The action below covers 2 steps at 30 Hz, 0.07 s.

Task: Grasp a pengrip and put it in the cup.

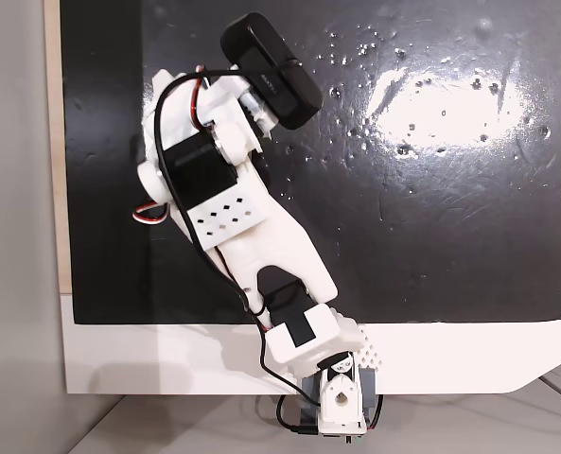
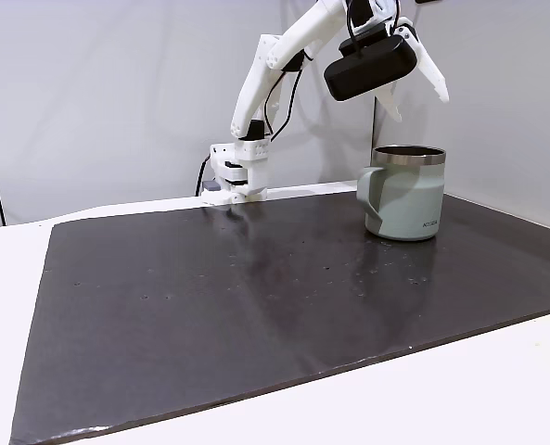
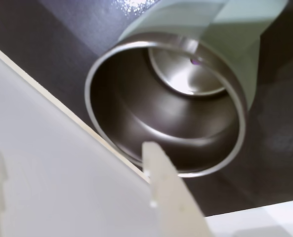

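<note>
My gripper (image 2: 414, 88) hangs at the top right of a fixed view taken from the side, fingers spread apart with nothing between them, the two white tips pointing down just above the cup (image 2: 407, 193). In the wrist view my fingers (image 3: 168, 192) rise from the bottom edge, one pale blade in the centre and another at the far left, wide apart with empty air between, and past them I look straight into the cup's (image 3: 161, 123) shiny steel interior. There, at the upper middle of the frame, a tiny purple speck sits against the inner wall near the bottom: the pengrip (image 3: 194, 61), lying inside the cup, too small to make out any ribbing. The side-on fixed view cannot show that, since the mug's pale grey-green wall hides its contents; it does show the handle facing left and the cup standing upright on the dark mat (image 2: 256, 297) at right of centre. In the top-down fixed view my arm (image 1: 252, 227) runs from the bottom centre up toward the upper left, its white body covering where the cup would be. The mat (image 1: 431, 189) there glares under the light, and the white table (image 1: 166, 359) edges it below.
</note>
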Tool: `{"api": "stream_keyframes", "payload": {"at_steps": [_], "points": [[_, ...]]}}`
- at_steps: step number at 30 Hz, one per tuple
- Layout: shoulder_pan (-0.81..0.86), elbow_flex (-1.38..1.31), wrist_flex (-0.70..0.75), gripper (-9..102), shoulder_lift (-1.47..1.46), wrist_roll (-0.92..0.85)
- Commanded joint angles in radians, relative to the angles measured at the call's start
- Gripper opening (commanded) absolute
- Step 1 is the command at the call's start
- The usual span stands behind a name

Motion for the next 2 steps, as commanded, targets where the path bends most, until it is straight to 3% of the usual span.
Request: {"api": "stream_keyframes", "payload": {"at_steps": [1, 2], "points": [[0.012, -0.003, 0.017, 26, 0.067, -0.012], [0.012, -0.003, 0.017, 26, 0.067, -0.014]]}}
